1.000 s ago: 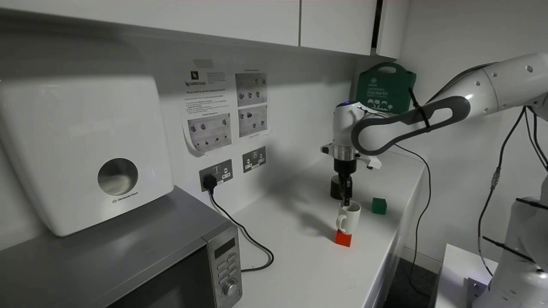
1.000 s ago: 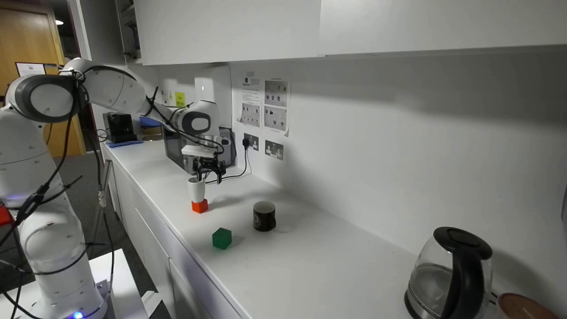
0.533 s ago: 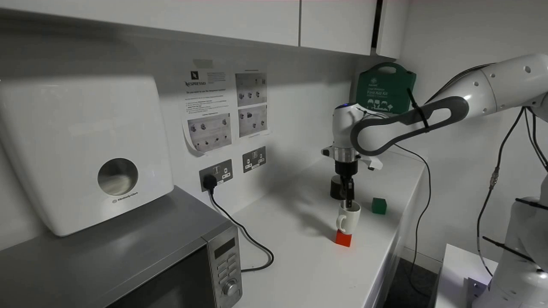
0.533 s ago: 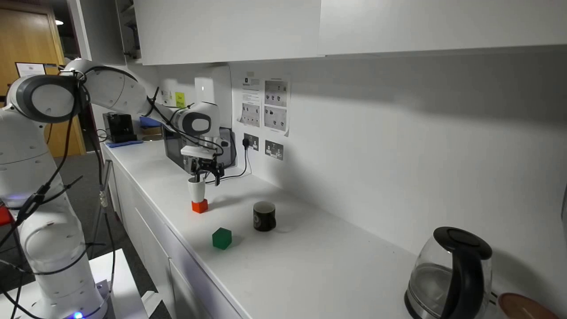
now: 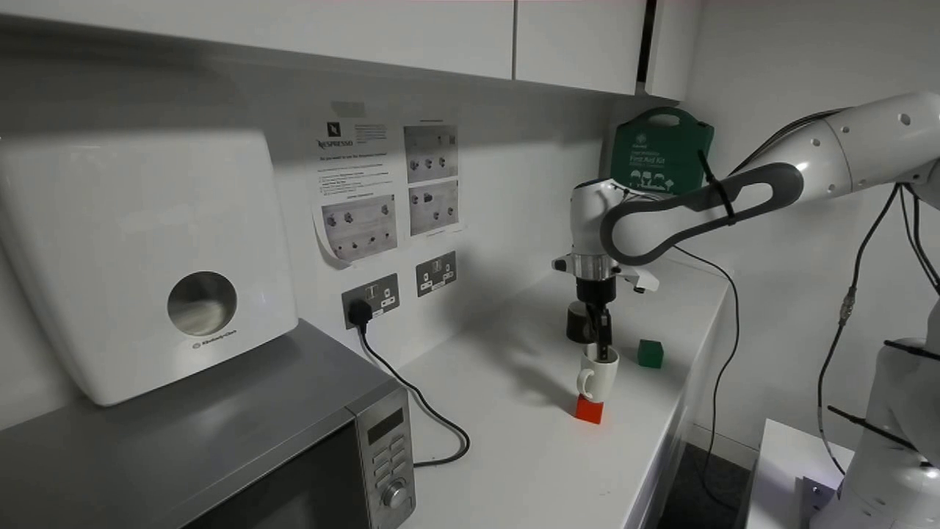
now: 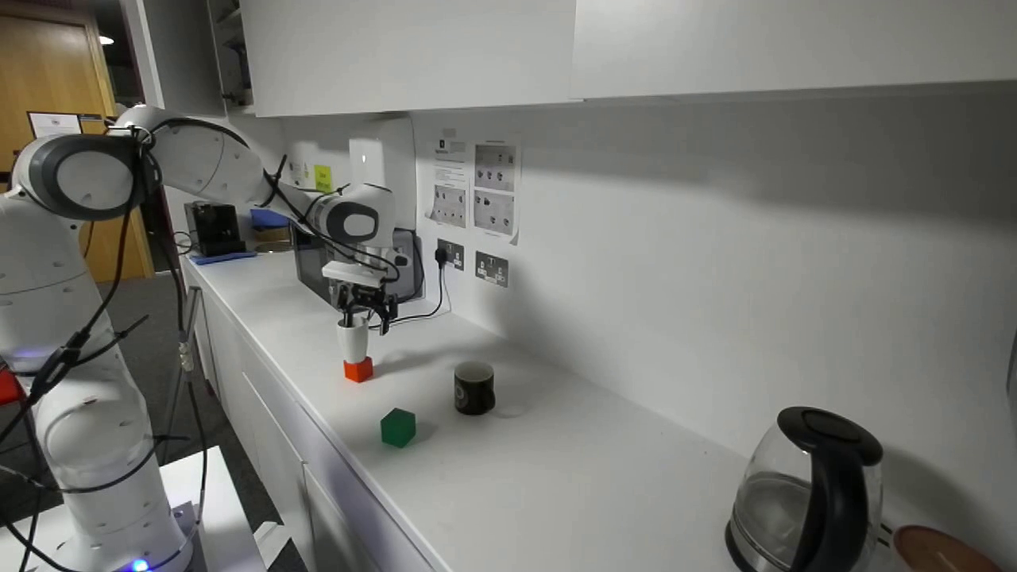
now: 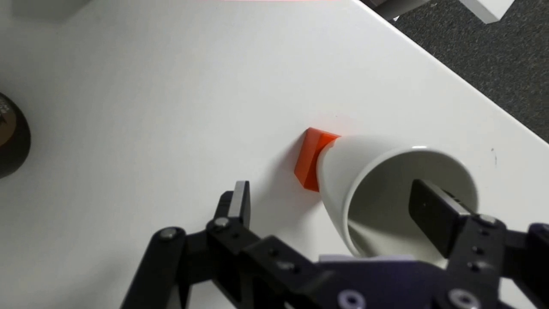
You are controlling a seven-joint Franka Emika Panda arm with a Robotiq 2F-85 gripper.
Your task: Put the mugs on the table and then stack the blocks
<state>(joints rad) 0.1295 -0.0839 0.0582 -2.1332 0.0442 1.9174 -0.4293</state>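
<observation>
The arm (image 6: pixel 206 159) stands next to the desk (image 6: pixel 556 492) on a low white stand (image 6: pixel 230 524). It goes up, bends at the top, and reaches out over the desk. Its end bends down, so the pincer (image 7: pixel 330 184) points at the desk. In both exterior views the pincer is right at the top of the white mug (image 6: pixel 353 343).

The pincer's two fingers (image 7: pixel 433 214) are spread wide, and it has hold of nothing. One finger is down in the mouth of the white mug. The other finger is outside, and there is a gap between it and the side of the mug. I can't tell if the finger inside touches the mug.

The white mug stands up straight on top of the red block (image 6: pixel 358 370). The red block sits on the desk.

The black mug (image 6: pixel 474 393) stands on the desk with its mouth up. In an exterior view, part of the black mug (image 5: pixel 576 323) hides behind the pincer. The green block (image 6: pixel 398 427) sits on the desk too. It is near the black mug, but they do not touch.
</observation>
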